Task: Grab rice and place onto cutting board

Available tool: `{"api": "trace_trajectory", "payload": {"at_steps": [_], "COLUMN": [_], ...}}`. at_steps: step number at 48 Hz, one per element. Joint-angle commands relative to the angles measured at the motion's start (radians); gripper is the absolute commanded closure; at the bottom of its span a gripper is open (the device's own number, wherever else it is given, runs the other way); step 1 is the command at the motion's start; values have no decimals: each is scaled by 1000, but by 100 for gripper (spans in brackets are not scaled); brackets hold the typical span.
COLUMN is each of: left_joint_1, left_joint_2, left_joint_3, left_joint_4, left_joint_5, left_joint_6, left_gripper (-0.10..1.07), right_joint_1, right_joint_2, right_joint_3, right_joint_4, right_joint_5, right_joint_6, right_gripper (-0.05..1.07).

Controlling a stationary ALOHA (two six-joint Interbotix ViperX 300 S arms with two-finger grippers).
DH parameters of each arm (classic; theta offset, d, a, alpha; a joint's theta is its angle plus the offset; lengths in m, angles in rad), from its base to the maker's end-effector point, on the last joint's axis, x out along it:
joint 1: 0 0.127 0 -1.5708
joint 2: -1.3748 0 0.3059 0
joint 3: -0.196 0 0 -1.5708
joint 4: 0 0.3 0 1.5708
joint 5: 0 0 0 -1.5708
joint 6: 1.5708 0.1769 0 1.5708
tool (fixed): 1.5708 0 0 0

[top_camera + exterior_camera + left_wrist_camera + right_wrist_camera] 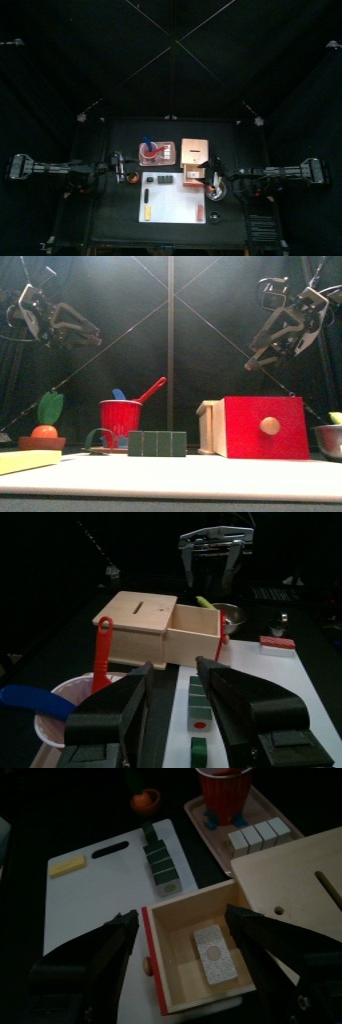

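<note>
The rice (218, 955), a small pale packet, lies inside the open red drawer (201, 958) of the tan box (287, 868). My right gripper (183, 916) hangs open and empty above that drawer. From the front it is high over the box (262, 356). The white cutting board (167, 208) lies at the table's front, next to the drawer (94, 908). My left gripper (171, 670) is open and empty, raised to the left of the board. The left wrist view shows the tan box (134, 617) and the right gripper (214, 557) above it.
A red cup (120, 421) with red and blue utensils stands on a tray behind the board. Green blocks (158, 863), a yellow piece (67, 865) and a slim red stick (199, 213) lie on the board. A metal bowl (230, 614) stands beside the box, and an orange potted thing (44, 434) at the far left.
</note>
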Motion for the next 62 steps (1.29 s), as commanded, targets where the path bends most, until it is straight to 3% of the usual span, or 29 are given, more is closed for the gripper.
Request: {"api": "trace_trajectory", "payload": {"at_steps": [1, 12, 21, 35, 41, 46, 50, 54, 62], "left_joint_1": [15, 26, 26, 49, 110, 202, 281, 333, 379], "left_joint_2": [0, 2, 0, 2, 6, 12, 20, 32, 57], "left_joint_3": [-17, -21, -35, -75, -110, -133, -147, -158, -175], "left_joint_4": [20, 34, 34, 71, 115, 121, 123, 127, 155], "left_joint_5": [-5, -5, -3, -17, -15, -12, -15, -15, -17], "left_joint_6": [2, -2, -3, 5, 3, 2, 2, 2, 2], "left_gripper": [18, 18, 18, 18, 18, 18, 18, 18, 18], "right_joint_1": [3, 2, 3, 54, 81, 84, 81, 78, 51], "right_joint_2": [2, 0, 3, 8, 14, 17, 29, 51, 74], "right_joint_3": [-12, -34, -109, -166, -193, -221, -239, -256, -318], "right_joint_4": [2, 28, 238, 428, 434, 449, 528, 673, 1003], "right_joint_5": [12, 18, 26, 110, 239, 322, 344, 376, 563], "right_joint_6": [-2, 11, -6, -23, -35, -66, -130, -270, -709], "right_gripper": [4, 3, 4, 3, 4, 3, 3, 3, 3]}}
